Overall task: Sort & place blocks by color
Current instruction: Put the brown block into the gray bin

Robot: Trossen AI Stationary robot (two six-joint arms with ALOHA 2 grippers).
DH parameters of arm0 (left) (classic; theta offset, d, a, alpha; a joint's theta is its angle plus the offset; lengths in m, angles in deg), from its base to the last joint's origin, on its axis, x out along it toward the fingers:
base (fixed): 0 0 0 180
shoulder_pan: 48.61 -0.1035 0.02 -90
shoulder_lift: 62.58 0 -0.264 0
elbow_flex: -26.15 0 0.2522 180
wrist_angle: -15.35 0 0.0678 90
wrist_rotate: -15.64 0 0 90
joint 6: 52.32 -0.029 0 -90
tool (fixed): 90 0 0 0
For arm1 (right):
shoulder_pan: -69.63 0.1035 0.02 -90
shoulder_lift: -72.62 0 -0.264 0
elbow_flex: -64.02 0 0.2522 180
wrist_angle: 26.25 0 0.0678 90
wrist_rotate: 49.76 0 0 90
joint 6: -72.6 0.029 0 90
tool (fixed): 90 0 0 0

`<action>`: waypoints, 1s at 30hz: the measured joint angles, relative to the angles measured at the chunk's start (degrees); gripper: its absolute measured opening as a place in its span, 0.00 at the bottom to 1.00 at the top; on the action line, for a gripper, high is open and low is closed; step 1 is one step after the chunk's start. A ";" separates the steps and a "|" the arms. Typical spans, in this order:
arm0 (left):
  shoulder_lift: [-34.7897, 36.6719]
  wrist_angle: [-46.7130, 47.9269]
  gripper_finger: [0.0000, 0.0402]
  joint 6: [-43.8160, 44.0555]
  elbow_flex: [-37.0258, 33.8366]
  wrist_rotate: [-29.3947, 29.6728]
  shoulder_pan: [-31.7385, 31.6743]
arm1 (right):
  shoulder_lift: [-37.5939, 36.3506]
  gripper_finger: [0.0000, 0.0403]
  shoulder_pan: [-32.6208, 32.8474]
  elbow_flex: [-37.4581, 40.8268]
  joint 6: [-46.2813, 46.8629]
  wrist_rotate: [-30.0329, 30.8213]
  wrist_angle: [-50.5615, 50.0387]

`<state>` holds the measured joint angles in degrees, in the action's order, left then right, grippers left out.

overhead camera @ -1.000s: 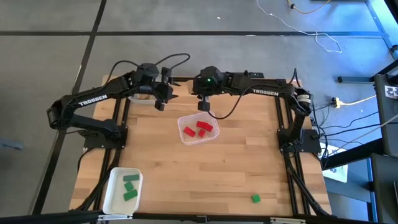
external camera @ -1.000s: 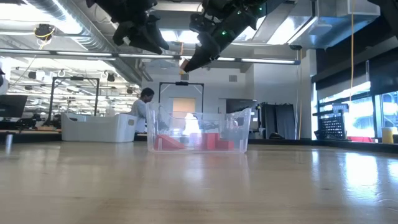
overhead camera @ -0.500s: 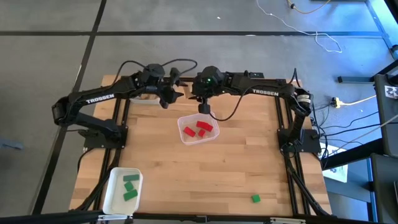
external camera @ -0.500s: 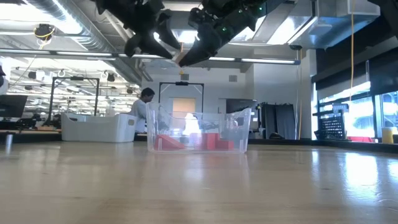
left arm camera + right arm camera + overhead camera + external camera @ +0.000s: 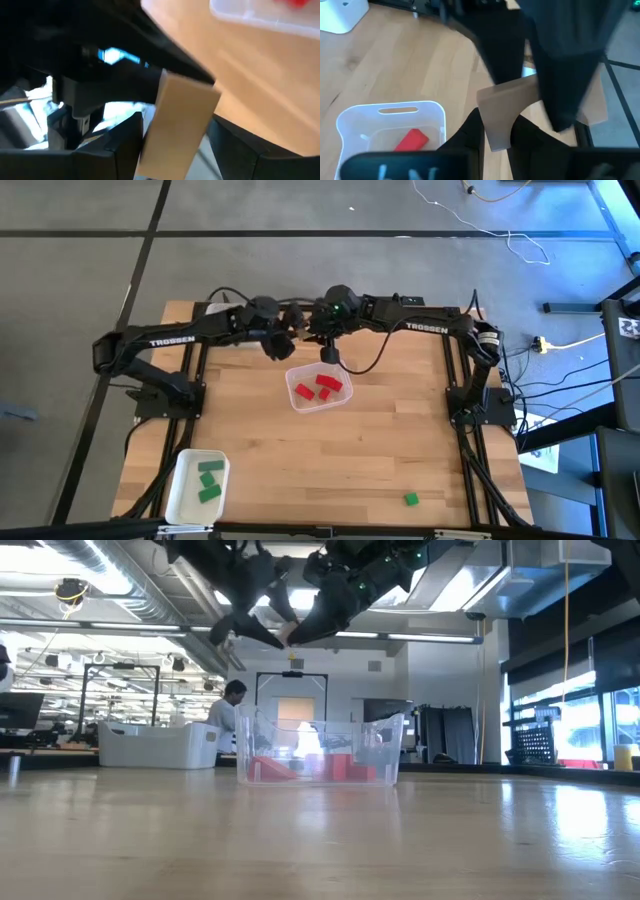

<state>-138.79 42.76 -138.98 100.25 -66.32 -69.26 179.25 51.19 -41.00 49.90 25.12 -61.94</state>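
Observation:
High above the table's far middle, my right gripper (image 5: 497, 134) is shut on a plain tan block (image 5: 502, 112). My left gripper (image 5: 177, 147) is open and faces it. Its two fingers (image 5: 117, 145) stand on either side of the same tan block (image 5: 182, 120); I cannot tell whether they touch it. The grippers meet in the high view (image 5: 300, 325) and in the low view (image 5: 285, 635). Red blocks (image 5: 322, 387) lie in a clear tray (image 5: 297, 402). Green blocks (image 5: 209, 480) lie in a white tray (image 5: 183, 502). One green block (image 5: 411, 499) lies on the table near its front right. My right gripper pinches one end of the tan block (image 5: 496, 140) between its two fingers (image 5: 470, 132). It comes slanting down from the table's right side. The block's free end sticks out past the fingertips, high above the table.
Another white tray (image 5: 340, 15) stands at the far left, below my left arm. The clear tray lies just in front of and below the two grippers. Bare wood spreads over the table's near middle and right (image 5: 380, 450).
My left gripper has moved toward the table's right, up to my right gripper, sinking a little and rolling about its own axis. Its fingers now stand around the tan block. My right gripper has kept its place and its hold.

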 joint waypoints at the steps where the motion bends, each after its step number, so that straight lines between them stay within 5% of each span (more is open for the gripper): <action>1: -0.42 -0.54 0.52 -0.93 0.00 1.91 0.29 | 0.00 0.12 -0.02 0.00 -0.02 -0.12 0.00; 9: -2.28 -1.59 0.51 -3.03 0.00 5.27 1.32 | 0.02 0.12 0.02 0.02 -0.15 -3.24 -0.47; 17: -2.18 -1.25 0.30 -4.17 0.00 7.26 3.26 | 0.04 0.12 0.02 0.04 -0.17 -4.21 -0.59; 30: -2.18 0.43 0.30 4.16 0.00 8.36 3.39 | 0.04 0.22 0.02 0.04 -0.17 -2.55 -0.02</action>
<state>-140.97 43.19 -134.82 100.25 -57.96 -65.87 179.30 51.21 -40.96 49.73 22.57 -61.97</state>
